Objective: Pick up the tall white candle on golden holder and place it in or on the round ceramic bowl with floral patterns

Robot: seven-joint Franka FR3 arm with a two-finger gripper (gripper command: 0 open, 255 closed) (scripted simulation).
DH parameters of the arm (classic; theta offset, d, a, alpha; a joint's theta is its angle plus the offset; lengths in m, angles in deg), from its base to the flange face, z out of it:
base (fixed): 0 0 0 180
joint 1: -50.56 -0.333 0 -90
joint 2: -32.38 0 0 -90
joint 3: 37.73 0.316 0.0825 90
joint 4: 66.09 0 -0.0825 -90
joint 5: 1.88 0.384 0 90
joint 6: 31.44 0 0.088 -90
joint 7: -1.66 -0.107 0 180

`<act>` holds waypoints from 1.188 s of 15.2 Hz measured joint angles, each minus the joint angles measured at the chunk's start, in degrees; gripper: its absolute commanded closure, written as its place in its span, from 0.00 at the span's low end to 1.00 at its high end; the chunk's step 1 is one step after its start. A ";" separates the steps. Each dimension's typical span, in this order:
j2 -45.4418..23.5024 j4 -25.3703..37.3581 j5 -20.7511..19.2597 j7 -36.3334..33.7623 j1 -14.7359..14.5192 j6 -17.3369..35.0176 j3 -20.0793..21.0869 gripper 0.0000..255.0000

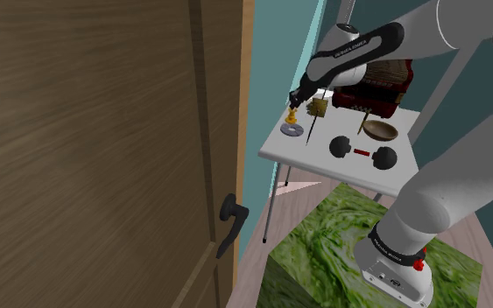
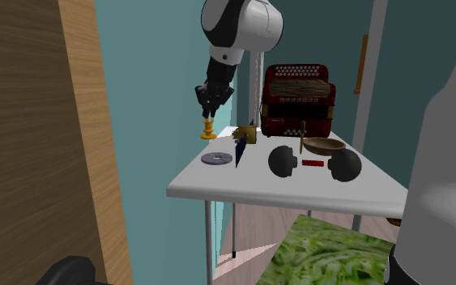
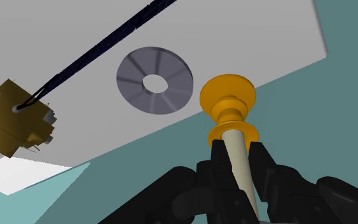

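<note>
A cream candle (image 3: 241, 167) stands in a golden holder (image 3: 228, 103). My gripper (image 3: 238, 150) is shut on the candle's stem just above the holder, one black finger on each side. The holder (image 1: 294, 113) hovers at the white table's (image 1: 323, 162) far corner, beside a grey disc; I cannot tell if it touches the top. From the second exterior view the gripper (image 2: 208, 107) comes down onto the holder (image 2: 207, 128) at the table's left back corner. The bowl (image 1: 380, 131) is round and brown, and sits across the table near the accordion; it also shows as the bowl (image 2: 323, 146).
A grey ring-shaped disc (image 3: 154, 81) lies beside the holder. A small brown box (image 3: 15, 121) with a dark strap, a black dumbbell (image 1: 362, 152) and a red accordion (image 1: 377, 83) share the table. A wooden door (image 1: 104, 149) stands close at the shoulder view's left.
</note>
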 measured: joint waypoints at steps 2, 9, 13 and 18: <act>0.75 0.11 0.00 0.62 0.24 -0.86 -0.40 1.00; 3.33 -1.25 2.79 12.17 2.31 -2.37 -7.77 1.00; 4.55 -1.09 4.18 19.57 3.65 -4.09 -12.82 1.00; 3.39 1.46 6.96 28.82 4.35 -6.31 -19.37 1.00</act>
